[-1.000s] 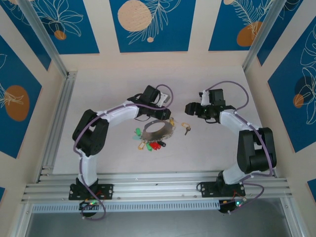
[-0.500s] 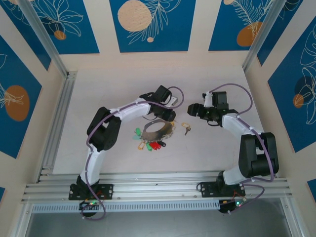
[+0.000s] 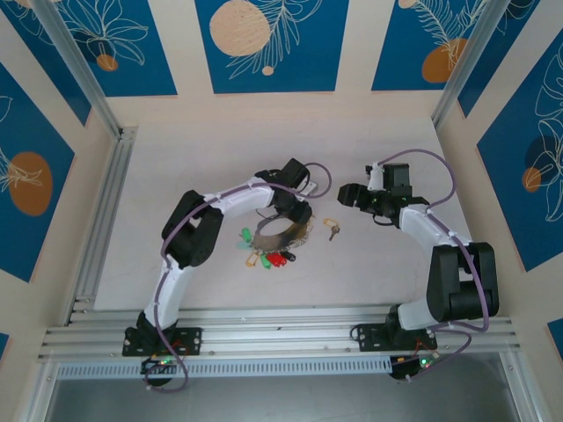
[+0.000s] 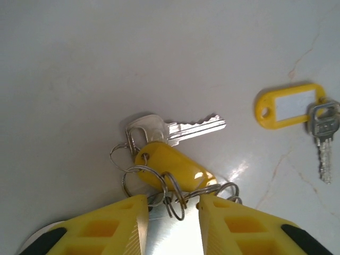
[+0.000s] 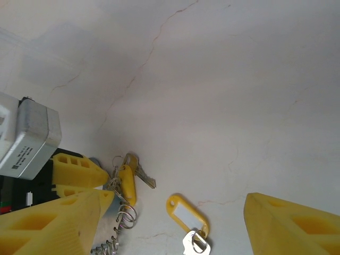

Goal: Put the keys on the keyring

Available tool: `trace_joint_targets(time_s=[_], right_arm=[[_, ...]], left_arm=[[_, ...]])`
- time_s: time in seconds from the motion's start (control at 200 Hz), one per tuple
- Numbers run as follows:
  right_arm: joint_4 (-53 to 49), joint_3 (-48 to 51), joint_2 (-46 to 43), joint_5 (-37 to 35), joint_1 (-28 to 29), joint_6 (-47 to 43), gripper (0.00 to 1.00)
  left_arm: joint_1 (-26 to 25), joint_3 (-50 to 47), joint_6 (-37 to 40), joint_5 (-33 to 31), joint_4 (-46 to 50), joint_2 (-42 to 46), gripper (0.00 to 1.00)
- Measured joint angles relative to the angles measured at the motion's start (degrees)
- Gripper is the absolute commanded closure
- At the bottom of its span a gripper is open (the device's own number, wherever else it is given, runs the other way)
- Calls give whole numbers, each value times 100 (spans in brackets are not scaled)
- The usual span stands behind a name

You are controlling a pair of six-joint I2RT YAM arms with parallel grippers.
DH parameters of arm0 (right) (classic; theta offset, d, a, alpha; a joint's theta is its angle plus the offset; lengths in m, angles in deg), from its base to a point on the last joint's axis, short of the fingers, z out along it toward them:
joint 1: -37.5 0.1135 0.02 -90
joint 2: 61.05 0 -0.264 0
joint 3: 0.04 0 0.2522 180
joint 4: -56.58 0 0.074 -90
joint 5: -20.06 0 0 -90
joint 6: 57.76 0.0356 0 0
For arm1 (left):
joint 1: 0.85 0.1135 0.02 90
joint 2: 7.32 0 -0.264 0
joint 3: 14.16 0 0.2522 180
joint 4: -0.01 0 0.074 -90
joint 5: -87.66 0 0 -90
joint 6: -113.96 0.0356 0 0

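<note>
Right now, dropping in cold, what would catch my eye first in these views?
The large grey metal keyring strung with green, red and yellow tags stands out mid-table, the left gripper straddling its band. Just right of it lies a loose silver key on a yellow plastic tag, near the open right gripper.

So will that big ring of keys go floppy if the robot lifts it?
The big ring itself looks like a metal band, so probably stiff. Its keys and tags hang on little loose loops, so they'd likely dangle and swing. Lying flat, it shouldn't roll.
</note>
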Motion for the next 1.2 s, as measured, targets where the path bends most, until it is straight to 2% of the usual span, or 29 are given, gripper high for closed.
trace_joint_targets(time_s=[0.15, 0.515, 0.675, 1.2], right_arm=[[2, 2, -7, 0, -7, 2, 28], [39, 39, -22, 0, -7, 2, 29], [70, 85, -44, 2, -7, 4, 30], [87, 114, -122, 24, -11, 20, 31]], left_arm=[[0, 26, 37, -52, 15, -9, 75], [0, 83, 44, 33, 0, -9, 73], [0, 83, 48, 31, 0, -9, 81], [2, 83, 48, 24, 0, -11, 87]])
